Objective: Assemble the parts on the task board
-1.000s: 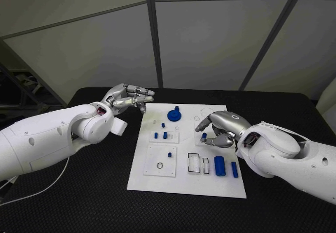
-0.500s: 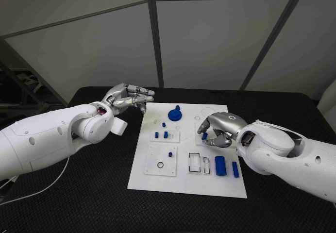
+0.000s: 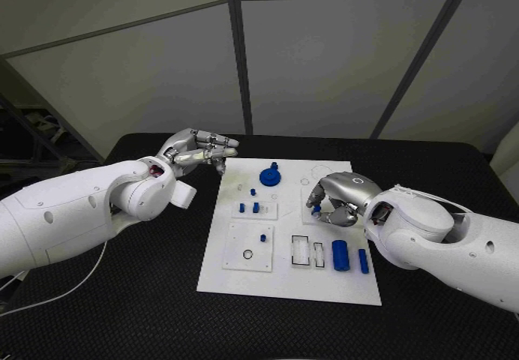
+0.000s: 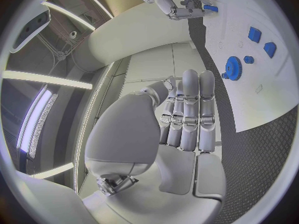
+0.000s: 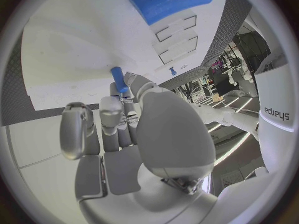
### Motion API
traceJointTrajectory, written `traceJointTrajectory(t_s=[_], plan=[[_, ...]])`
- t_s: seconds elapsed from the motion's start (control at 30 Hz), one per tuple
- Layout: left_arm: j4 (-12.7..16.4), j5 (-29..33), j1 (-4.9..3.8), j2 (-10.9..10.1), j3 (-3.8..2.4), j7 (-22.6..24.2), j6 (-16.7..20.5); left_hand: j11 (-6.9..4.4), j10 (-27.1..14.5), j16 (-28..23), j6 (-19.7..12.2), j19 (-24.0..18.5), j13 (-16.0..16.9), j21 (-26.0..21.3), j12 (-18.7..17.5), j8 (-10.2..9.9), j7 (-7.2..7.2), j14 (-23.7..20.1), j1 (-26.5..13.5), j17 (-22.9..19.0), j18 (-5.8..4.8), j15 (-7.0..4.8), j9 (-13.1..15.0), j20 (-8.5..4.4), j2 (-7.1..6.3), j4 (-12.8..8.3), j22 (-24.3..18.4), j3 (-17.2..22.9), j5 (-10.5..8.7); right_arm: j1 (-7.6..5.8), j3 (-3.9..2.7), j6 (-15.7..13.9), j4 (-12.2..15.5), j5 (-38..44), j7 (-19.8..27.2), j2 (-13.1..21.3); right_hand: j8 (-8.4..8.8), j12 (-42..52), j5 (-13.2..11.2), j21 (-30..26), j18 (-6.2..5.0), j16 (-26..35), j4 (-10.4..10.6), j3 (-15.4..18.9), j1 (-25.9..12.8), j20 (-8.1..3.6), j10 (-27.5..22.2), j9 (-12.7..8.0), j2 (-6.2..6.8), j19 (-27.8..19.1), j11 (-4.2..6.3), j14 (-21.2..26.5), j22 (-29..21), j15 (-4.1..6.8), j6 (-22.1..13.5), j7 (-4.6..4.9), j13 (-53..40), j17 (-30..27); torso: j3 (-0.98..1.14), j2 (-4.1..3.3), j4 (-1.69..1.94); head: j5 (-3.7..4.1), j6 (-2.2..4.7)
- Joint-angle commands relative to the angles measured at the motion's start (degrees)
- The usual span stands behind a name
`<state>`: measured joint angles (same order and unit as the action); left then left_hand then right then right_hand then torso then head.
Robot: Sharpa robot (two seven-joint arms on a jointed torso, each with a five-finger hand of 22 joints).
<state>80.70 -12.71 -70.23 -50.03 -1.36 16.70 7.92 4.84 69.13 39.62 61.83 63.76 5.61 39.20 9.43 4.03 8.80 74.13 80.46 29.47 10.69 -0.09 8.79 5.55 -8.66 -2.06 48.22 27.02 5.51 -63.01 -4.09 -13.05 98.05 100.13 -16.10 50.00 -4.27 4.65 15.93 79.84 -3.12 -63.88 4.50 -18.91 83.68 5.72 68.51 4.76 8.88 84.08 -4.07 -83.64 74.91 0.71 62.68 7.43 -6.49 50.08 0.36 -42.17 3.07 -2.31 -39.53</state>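
A small blue plastic peg (image 5: 117, 78) is pinched upright in the right hand (image 3: 337, 201) over the white task board (image 3: 283, 281); probably light, stiff, slippery, best gripped mid-shaft. The left hand (image 3: 198, 152) is curled, holding nothing.

Task board: white plate (image 3: 283, 281) lying lengthwise in the middle of the black table (image 3: 108, 315)
Right hand: (image 3: 337, 198) over the board's right side, fingers curled down around a small blue peg (image 3: 316, 210)
Left hand: (image 3: 196, 152) raised just off the board's far left corner, fingers bent, nothing in it
Parts: blue gear (image 3: 269, 177) near the far edge; two small blue blocks (image 3: 247, 208) below it; blue cylinder (image 3: 340, 256) and a slimmer blue bar (image 3: 362, 261) side by side at the near right
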Motion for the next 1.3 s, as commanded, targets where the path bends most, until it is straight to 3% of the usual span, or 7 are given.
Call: traceJointTrajectory(t_s=[0.03,0.6,1.03,1.3], plan=[[0.1,0.3,-0.07,0.0,-0.04,0.0,-0.6,-0.13,-0.4,-0.4,-0.2,-0.3,0.1,-0.4,-0.2,-0.3,0.05,-0.3,-0.3,-0.1,-0.23,-0.06,-0.1,0.24,0.07,0.0,-0.1,-0.3,-0.37,-0.1,-0.06,0.1,0.3,0.7,-0.2,0.2,-0.18,0.4,-0.2,0.8,0.71,-0.6,0.1,-0.5,0.2,-0.5,0.9,0.1,-0.44,1.9,0.26,-0.5,6.8,0.23,0.5,-0.01,-0.1,0.7,0.03,0.04,-0.01,0.02,-0.08],[0.0,0.3,-0.07,0.0,-0.04,-0.3,-0.9,-0.13,-0.4,-0.5,-0.3,-0.3,0.1,-0.5,-0.2,-0.2,0.05,-0.3,-0.3,-0.1,-0.22,-0.06,-0.1,0.25,0.09,0.0,-0.1,-0.3,-0.4,-0.1,-0.06,2.4,0.8,1.8,-1.9,0.8,-0.09,0.1,-0.3,1.3,0.85,-0.9,0.0,-0.8,0.2,-0.68,1.5,0.1,-0.25,2.1,0.39,-0.5,7.3,0.38,0.7,-0.1,-0.1,0.9,-0.01,0.05,0.02,0.45,-0.12],[0.0,0.3,-0.07,-0.1,-0.04,-0.5,-0.9,-0.06,-0.6,-0.6,-0.4,-0.3,0.1,-0.7,-0.3,-0.3,0.12,-0.4,-0.5,-0.2,-0.23,-0.01,-0.1,0.29,0.11,0.1,-0.3,-0.4,-0.47,-0.1,-0.06,2.5,0.9,1.9,-1.9,0.7,0.06,-0.4,-0.3,1.1,0.79,-0.7,0.1,-1.0,0.0,-0.74,1.2,0.1,0.11,2.0,0.3,-0.4,7.0,0.36,0.7,-0.06,0.0,0.5,-0.01,0.05,0.03,0.46,-0.38],[0.0,0.3,-0.07,-0.1,-0.04,-0.5,-0.9,-0.06,-0.6,-0.7,-0.4,-0.3,0.1,-0.7,-0.3,-0.3,0.12,-0.5,-0.5,-0.2,-0.23,0.0,-0.1,0.29,0.11,0.1,-0.3,-0.4,-0.47,-0.1,-0.06,1.4,1.0,2.0,-1.6,0.7,-0.34,-0.4,-0.3,3.1,1.29,-2.1,-0.4,-2.4,0.8,-1.02,3.2,0.5,-1.01,2.8,0.84,-0.6,8.9,0.78,2.4,-0.5,-0.3,2.2,0.01,0.07,0.02,0.45,-0.46]])
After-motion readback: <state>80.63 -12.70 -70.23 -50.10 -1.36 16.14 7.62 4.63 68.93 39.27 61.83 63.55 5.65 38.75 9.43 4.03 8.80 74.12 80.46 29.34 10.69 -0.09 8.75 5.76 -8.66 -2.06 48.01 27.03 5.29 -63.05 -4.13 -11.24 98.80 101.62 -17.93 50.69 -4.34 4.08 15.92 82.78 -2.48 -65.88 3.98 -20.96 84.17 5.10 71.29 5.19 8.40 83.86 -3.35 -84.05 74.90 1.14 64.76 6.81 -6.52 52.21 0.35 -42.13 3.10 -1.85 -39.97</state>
